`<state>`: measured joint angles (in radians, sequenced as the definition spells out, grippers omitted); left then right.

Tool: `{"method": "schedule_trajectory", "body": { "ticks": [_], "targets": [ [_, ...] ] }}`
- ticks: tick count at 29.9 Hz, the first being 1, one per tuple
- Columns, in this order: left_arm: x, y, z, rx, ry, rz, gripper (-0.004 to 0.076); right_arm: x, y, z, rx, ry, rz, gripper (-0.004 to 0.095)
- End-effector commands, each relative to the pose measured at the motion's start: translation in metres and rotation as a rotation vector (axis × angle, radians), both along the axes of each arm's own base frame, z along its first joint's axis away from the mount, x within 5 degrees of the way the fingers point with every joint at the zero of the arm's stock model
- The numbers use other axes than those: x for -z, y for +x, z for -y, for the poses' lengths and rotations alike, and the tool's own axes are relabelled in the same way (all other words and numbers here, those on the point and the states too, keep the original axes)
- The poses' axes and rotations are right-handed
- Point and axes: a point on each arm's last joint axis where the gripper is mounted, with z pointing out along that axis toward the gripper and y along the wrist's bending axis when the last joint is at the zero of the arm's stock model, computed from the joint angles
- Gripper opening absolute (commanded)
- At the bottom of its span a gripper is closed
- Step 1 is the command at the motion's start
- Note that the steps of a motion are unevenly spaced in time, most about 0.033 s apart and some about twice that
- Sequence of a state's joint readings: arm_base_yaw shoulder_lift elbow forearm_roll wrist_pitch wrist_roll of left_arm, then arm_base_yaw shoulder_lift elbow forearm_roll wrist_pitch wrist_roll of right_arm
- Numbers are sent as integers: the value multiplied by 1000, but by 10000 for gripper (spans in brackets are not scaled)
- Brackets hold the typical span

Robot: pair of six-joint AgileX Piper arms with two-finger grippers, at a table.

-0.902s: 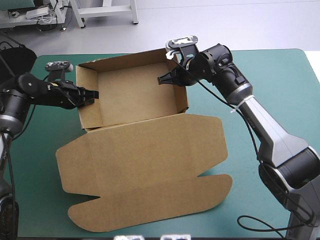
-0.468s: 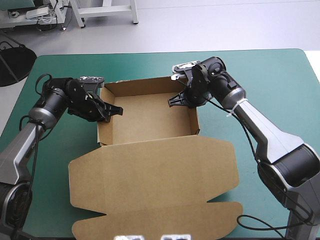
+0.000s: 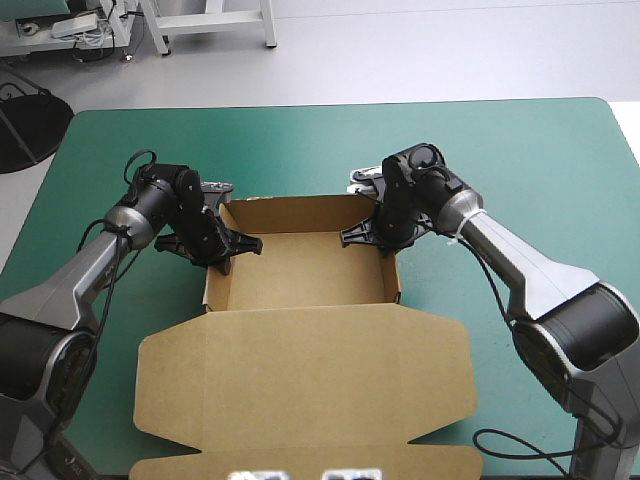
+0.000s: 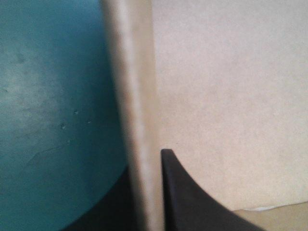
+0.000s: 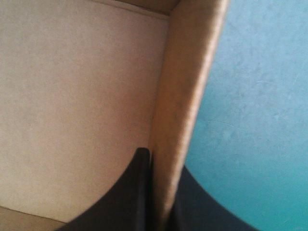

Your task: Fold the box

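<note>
The brown box [image 3: 300, 272] stands as an open tray at mid-table, its walls raised and its lid [image 3: 300, 385] lying flat toward the table's near edge. My left gripper [image 3: 236, 246] pinches the tray's left wall, one black finger inside and one outside. In the left wrist view that wall [image 4: 137, 106] runs up between the fingers of my left gripper [image 4: 147, 161]. On the opposite side my right gripper [image 3: 362, 234] is shut on the right wall. The right wrist view shows this wall [image 5: 187, 96] held between the fingers of my right gripper [image 5: 161, 156].
Bare teal-green cover [image 3: 560, 170] lies to the right of the box and along the far side [image 3: 300, 140]. The lid's outer flap reaches the near edge of the table. A cable loop lies at the near right corner.
Both grippers, holding the side walls, have drawn the box from the far left toward the near edge and turned it square to the table.
</note>
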<state>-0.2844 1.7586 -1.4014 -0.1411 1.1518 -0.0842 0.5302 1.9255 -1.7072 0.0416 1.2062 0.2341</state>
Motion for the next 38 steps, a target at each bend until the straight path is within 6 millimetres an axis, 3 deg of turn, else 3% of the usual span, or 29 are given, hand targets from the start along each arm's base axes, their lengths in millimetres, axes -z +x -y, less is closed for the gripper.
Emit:
{"method": "schedule_trajectory", "body": {
  "ticks": [1,8,11,14,17,19,25,34,38],
  "targets": [
    [-28,2,23,0,-181,120,-8,-20,-14,-21,-73,176,-2,-17],
    [-25,2,22,6,-165,100,-6,-20,-4,-24,-70,206,93,-16],
    [-24,1,21,9,-158,91,30,-16,-3,-23,-94,173,91,13],
    [-24,1,22,9,-160,89,106,-10,-3,-18,-69,107,54,179],
    [-24,1,21,11,-158,90,208,-8,-2,-13,-63,48,59,418],
    [-24,1,20,15,-146,93,285,-11,-1,-11,-67,30,76,506],
    [-24,3,19,16,-130,111,487,-32,3,-3,-76,-62,128,528],
    [-26,5,18,12,-131,134,503,-44,6,4,-42,-111,189,527],
    [-39,8,17,22,-120,183,503,-44,7,5,-36,-123,198,527]
  ]
}}
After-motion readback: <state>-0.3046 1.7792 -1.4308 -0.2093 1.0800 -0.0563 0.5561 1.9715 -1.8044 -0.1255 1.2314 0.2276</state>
